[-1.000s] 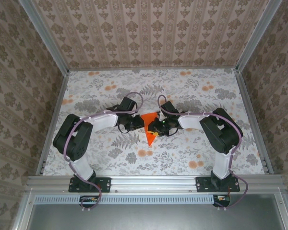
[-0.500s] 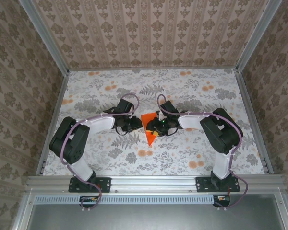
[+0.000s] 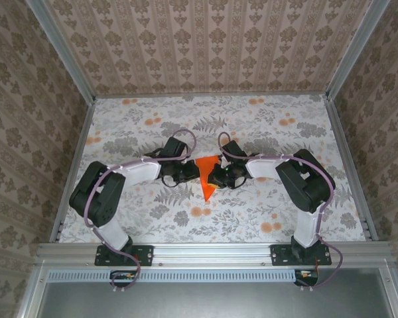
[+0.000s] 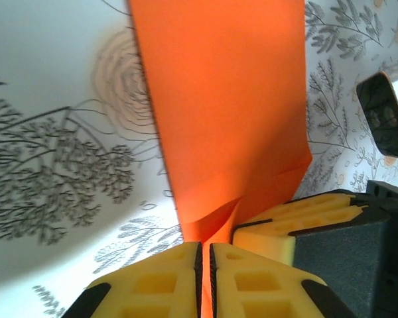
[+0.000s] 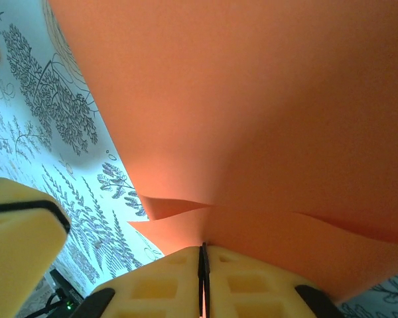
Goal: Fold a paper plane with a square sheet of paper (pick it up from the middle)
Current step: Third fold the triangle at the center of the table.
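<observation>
There's the vivid orange pointed paper wedge [image 3: 206, 185] at the middle of the floral tablecloth [image 3: 285, 139], tip aimed at the cloth's near edge. Now the left gripper [image 3: 193, 172] is nearly shut above its left flank, the right gripper [image 3: 213, 175] clamped on its right, facing across that long axis, both equally close.

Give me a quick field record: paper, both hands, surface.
paper: orange, folded to a wedge, point toward the arm bases
left hand: nearly shut above paper, at its left side
right hand: shut on paper, at its right side
position: paper between the two hands, mid-table
surface: floral cloth
</observation>
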`<act>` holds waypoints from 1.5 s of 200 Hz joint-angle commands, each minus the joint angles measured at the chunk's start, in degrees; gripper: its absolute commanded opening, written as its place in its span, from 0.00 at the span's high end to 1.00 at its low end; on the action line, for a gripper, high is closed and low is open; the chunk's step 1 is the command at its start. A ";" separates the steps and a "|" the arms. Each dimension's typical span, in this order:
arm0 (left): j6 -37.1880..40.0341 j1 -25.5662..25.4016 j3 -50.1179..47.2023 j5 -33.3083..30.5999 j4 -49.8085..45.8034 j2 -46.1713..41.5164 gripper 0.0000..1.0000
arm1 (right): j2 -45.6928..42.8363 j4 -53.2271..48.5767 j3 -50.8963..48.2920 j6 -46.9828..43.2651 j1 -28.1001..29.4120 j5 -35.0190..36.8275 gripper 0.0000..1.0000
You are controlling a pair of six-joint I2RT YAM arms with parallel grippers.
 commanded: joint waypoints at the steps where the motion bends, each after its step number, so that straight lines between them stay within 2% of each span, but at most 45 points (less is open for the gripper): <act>1: 2.86 -0.98 2.52 1.34 -0.61 2.17 0.86 | 1.50 -3.24 -1.07 -0.62 0.01 1.92 0.89; 34: 3.95 -1.36 4.04 0.68 -1.68 4.42 0.83 | 1.36 -3.12 -1.16 -0.71 0.01 1.84 0.89; 144: 6.72 -1.98 5.24 2.05 -3.22 6.96 0.83 | 1.37 -3.13 -1.08 -0.71 0.01 1.74 0.90; 200: 6.81 -2.07 5.56 2.86 -2.85 7.93 0.88 | 0.97 -3.15 -0.90 -0.82 0.01 1.60 0.90; 255: 7.22 -2.07 5.77 -0.07 -5.06 8.11 0.96 | -1.61 -1.89 -0.16 -1.68 -0.15 -0.07 0.89; 300: 7.40 -2.07 5.88 -1.16 -5.91 7.84 0.99 | -3.32 -1.05 -0.22 -2.30 -0.34 -1.22 0.89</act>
